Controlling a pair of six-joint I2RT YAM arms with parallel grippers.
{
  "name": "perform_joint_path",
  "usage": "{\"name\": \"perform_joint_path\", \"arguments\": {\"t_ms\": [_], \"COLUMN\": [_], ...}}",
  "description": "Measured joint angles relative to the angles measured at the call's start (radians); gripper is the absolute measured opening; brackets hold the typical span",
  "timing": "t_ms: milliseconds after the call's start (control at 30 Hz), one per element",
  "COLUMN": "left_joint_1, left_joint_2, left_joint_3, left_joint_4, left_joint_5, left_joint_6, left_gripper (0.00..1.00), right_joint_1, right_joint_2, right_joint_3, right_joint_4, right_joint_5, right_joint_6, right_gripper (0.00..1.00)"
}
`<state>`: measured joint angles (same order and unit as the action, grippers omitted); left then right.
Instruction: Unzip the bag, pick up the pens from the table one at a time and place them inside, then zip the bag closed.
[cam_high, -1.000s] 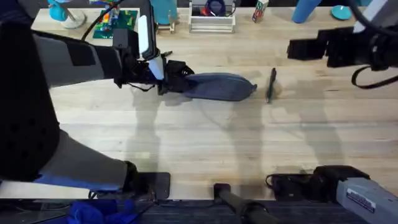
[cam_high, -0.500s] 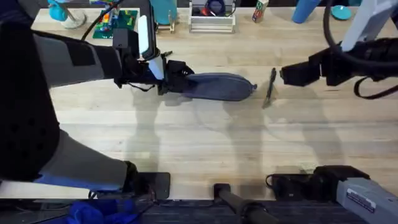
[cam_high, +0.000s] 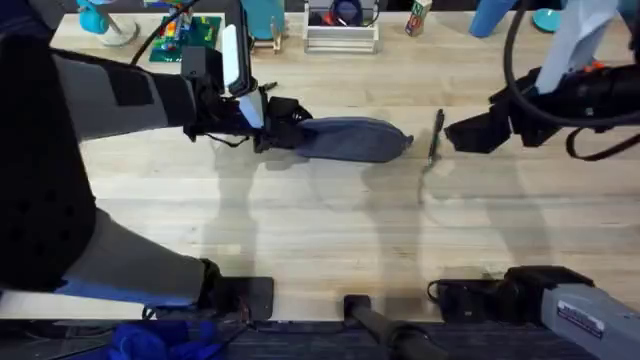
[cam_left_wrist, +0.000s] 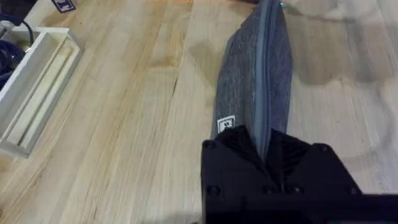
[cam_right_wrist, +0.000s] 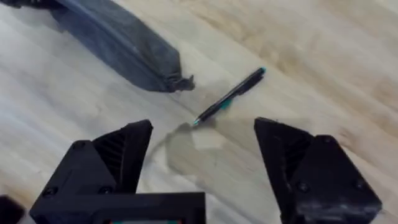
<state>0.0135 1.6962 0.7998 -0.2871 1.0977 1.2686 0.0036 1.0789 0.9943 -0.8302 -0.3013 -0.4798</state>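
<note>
The grey-blue bag (cam_high: 355, 138) lies on the table (cam_high: 320, 240), its zipper running along the top (cam_left_wrist: 268, 68). My left gripper (cam_high: 285, 122) is shut on the bag's left end, fingers (cam_left_wrist: 233, 149) clamped over the fabric. A dark black-green pen (cam_high: 436, 135) lies just right of the bag, also seen as the pen (cam_right_wrist: 229, 98) beyond the bag's end (cam_right_wrist: 124, 40). My right gripper (cam_high: 462, 132) hovers just right of the pen, open, with nothing between its fingers (cam_right_wrist: 121, 146).
A white tray (cam_high: 340, 38) and coloured items stand along the table's far edge. The white tray (cam_left_wrist: 34, 87) also lies beyond the bag. The near half of the table is bare wood.
My right gripper has moved left and down toward the dark pen. The left gripper and the bag have stayed put.
</note>
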Motion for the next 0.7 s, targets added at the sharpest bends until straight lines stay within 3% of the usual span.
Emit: {"name": "perform_joint_path", "arguments": {"t_ms": [133,500,700], "left_joint_1": [0.0,0.0,0.0], "left_joint_2": [0.0,0.0,0.0], "left_joint_3": [0.0,0.0,0.0], "left_joint_4": [0.0,0.0,0.0], "left_joint_5": [0.0,0.0,0.0], "left_joint_6": [0.0,0.0,0.0], "left_gripper": [0.042,0.042,0.042], "right_joint_1": [0.0,0.0,0.0], "right_joint_2": [0.054,0.053,0.053], "right_joint_3": [0.0,0.0,0.0], "right_joint_4": [-0.014,-0.013,-0.031], "right_joint_5": [-0.03,-0.036,0.035], "right_joint_6": [-0.02,-0.024,-0.028], "right_gripper": [0.996,0.995,0.995]}}
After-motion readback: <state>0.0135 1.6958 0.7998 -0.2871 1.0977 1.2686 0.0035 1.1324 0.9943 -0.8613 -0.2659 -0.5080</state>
